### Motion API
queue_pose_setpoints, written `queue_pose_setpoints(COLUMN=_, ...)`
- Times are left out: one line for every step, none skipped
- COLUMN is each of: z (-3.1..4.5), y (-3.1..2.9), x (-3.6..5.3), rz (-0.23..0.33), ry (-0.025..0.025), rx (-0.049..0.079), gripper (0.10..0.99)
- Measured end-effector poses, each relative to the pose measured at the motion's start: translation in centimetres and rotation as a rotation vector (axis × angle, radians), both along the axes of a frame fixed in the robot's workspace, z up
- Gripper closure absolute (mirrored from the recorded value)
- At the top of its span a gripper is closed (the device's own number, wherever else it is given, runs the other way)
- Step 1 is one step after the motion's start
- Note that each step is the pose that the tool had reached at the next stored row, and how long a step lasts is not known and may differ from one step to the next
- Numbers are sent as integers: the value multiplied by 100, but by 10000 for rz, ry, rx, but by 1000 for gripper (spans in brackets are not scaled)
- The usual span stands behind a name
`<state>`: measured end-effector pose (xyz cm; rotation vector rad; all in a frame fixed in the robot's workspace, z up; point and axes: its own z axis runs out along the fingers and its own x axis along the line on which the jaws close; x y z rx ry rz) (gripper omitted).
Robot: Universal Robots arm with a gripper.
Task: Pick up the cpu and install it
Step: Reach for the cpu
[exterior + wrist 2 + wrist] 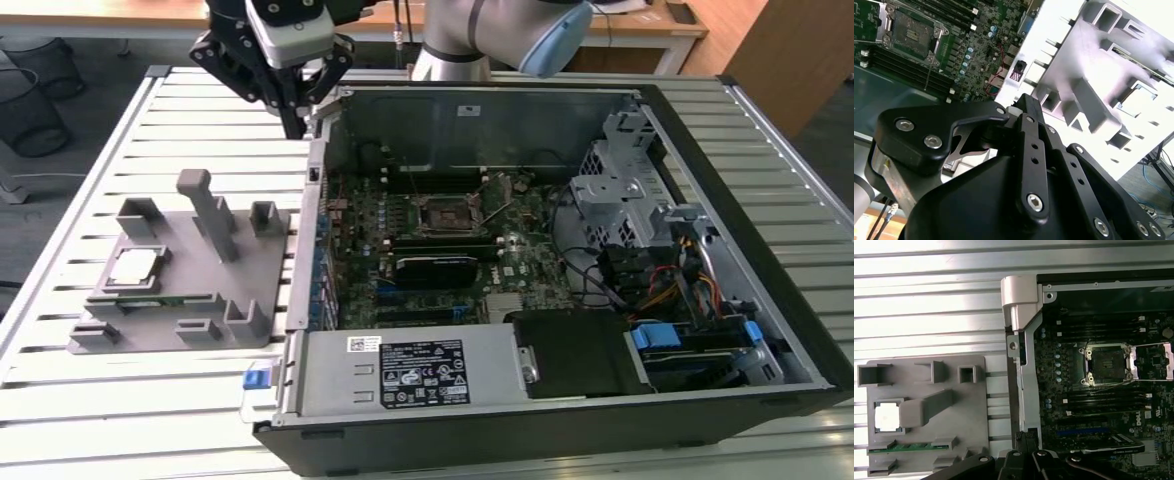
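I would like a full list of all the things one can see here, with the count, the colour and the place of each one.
cpu: one, silvery-white, in a pocket of the fixture block.
fixture block: one, grey, on the table, at the exterior view's left of the computer case.
memory stick: one, green, in a slot of the fixture block beside the cpu.
computer case: one, black, open, on the table.
motherboard: one, green, inside the computer case.
socket: one, black with a metal frame, on the motherboard.
power supply: one, silver, at the case's near wall.
table: one, pale, slatted.
robot arm: one, grey, behind the case.
end effector: one, black, above the case's far corner, apart from the cpu.
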<state>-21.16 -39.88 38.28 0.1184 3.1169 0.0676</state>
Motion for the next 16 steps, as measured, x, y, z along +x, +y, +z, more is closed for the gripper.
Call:
queue_pose_setpoints(z=-1, y=0, x=-4, rz=0, ry=0, rx=0, gripper=980)
queue_pose_setpoints(z=-1, y=0, x=-9, rz=0, ry=1, rx=0, gripper=980)
queue_pose_setpoints(z=-2, y=0, x=-13, rz=1, ry=1, rx=0, gripper=980)
queue_pose_setpoints(z=-3, y=0, x=-18, rz=0, ry=2, rx=0, gripper=980)
queue_pose_setpoints(z=-3, y=0, x=-22, rz=1, ry=2, rx=0, gripper=980)
queue_pose_setpoints(z=-4, y=0, x=-27, rz=1, ry=3, rx=0, gripper=980)
queue_pose_setpoints(z=-5, y=0, x=-31, rz=1, ry=3, rx=0, gripper=980)
queue_pose_setpoints(z=-6, y=0, x=-35, rz=1, ry=4, rx=0, gripper=980)
queue_pose_setpoints(z=-6, y=0, x=-40, rz=0, ry=4, rx=0, gripper=980)
queue_pose_setpoints(z=-7, y=0, x=-45, rz=1, ry=4, rx=0, gripper=980)
queue_pose_setpoints(z=-8, y=0, x=-49, rz=1, ry=5, rx=0, gripper=980)
queue_pose_setpoints(z=-9, y=0, x=-53, rz=1, ry=5, rx=0, gripper=980)
queue_pose_setpoints(z=-9, y=0, x=-58, rz=1, ry=6, rx=0, gripper=980)
queue_pose_setpoints(z=-10, y=0, x=-63, rz=0, ry=6, rx=0, gripper=980)
queue_pose_setpoints(z=-11, y=0, x=-66, rz=0, ry=7, rx=0, gripper=980)
queue_pose_setpoints(z=-11, y=0, x=-70, rz=1, ry=7, rx=0, gripper=980)
